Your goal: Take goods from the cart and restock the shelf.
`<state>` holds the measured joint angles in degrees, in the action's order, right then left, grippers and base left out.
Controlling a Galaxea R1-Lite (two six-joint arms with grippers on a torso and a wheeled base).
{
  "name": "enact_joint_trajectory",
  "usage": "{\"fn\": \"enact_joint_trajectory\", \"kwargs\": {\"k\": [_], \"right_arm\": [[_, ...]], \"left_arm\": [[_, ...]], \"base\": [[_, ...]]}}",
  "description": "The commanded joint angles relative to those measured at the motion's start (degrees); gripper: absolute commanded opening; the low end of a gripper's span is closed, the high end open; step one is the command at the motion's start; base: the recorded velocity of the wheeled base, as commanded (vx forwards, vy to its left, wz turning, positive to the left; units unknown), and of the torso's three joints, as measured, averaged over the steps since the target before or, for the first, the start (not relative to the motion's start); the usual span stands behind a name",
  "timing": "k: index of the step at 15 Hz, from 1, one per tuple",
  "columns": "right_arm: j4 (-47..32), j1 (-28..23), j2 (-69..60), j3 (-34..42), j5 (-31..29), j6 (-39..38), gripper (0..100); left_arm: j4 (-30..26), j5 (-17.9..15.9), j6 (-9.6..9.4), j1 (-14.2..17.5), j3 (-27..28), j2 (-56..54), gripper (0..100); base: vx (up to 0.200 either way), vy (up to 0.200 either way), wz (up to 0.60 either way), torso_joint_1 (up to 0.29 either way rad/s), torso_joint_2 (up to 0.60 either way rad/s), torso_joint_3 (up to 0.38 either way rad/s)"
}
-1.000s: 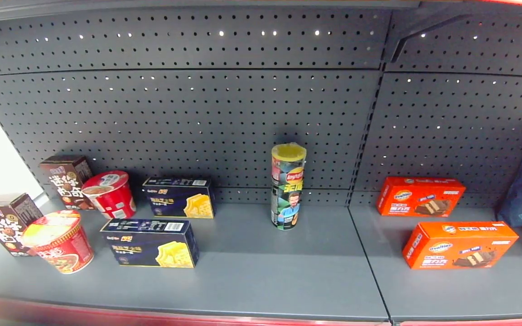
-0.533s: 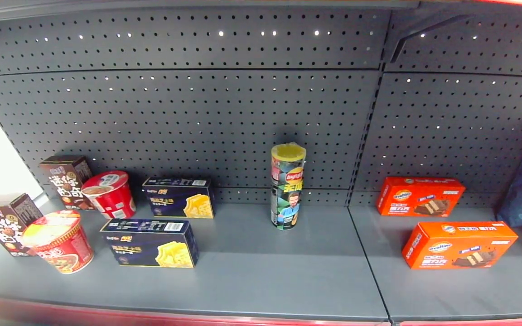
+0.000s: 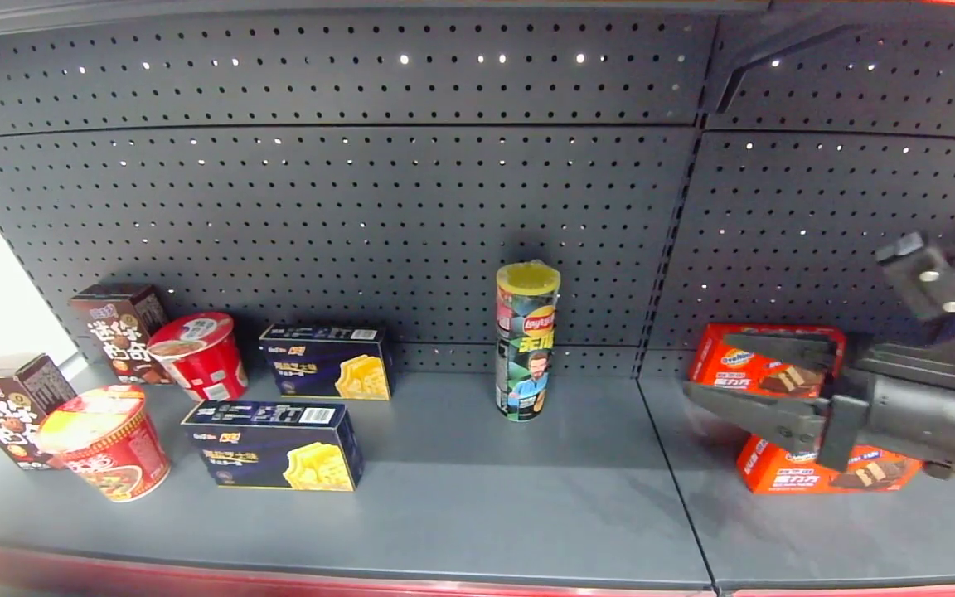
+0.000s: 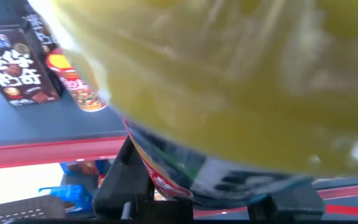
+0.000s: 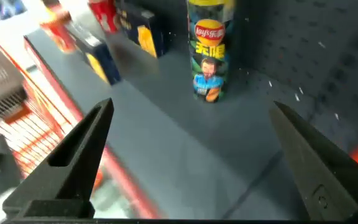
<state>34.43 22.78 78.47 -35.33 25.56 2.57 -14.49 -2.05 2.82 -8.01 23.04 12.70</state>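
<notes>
A chips can [image 3: 527, 340] with a yellow lid stands upright at the back middle of the grey shelf [image 3: 461, 497]; it also appears as the chips can [image 5: 210, 50]. My right gripper [image 3: 705, 365] is open and empty, hovering over the shelf's right section in front of two orange boxes [image 3: 784, 473] and to the right of that can. In the right wrist view the open right gripper [image 5: 192, 107] points toward the can. Close to the left wrist camera a second yellow-lidded chips can [image 4: 216, 93] sits between my left gripper's fingers [image 4: 123, 186], below the shelf's front edge.
Two blue boxes [image 3: 278, 444], two red noodle cups [image 3: 109, 444] and two brown boxes [image 3: 9, 406] stand on the shelf's left part. A perforated back panel [image 3: 361, 207] closes the rear. An orange wire cart [image 5: 17, 137] is beside the shelf's red front lip [image 4: 42, 152].
My right arm has come in from the right edge and now hovers open over the orange boxes, partly covering them. The goods on the shelf have not moved.
</notes>
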Motion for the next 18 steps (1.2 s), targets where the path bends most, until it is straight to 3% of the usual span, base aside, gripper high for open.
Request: {"fn": "enact_joint_trajectory", "kwargs": {"k": [1,5,10,18], "right_arm": [[4.1,-0.1,18.9,-8.1,3.8,3.4,100],[4.3,0.9,30.2,-18.2,6.7,3.6,100],[10.7,1.8,41.7,-22.8,7.0,3.4,100],[11.2,2.5,49.8,-33.4,9.0,2.7,100]], "left_arm": [[0.1,-0.8,0.08,-0.3,0.3,0.2,0],[0.0,-1.6,0.17,-0.2,0.7,0.2,0],[-0.2,-1.6,0.17,-0.1,2.7,0.5,0],[-0.3,-1.5,0.26,0.0,2.5,0.6,0]], "base": [[0.000,0.000,0.00,0.000,0.00,0.000],[0.000,0.000,0.00,0.000,0.00,0.000],[0.000,0.000,0.00,0.000,0.00,0.000],[0.000,0.000,0.00,0.000,0.00,0.000]]}}
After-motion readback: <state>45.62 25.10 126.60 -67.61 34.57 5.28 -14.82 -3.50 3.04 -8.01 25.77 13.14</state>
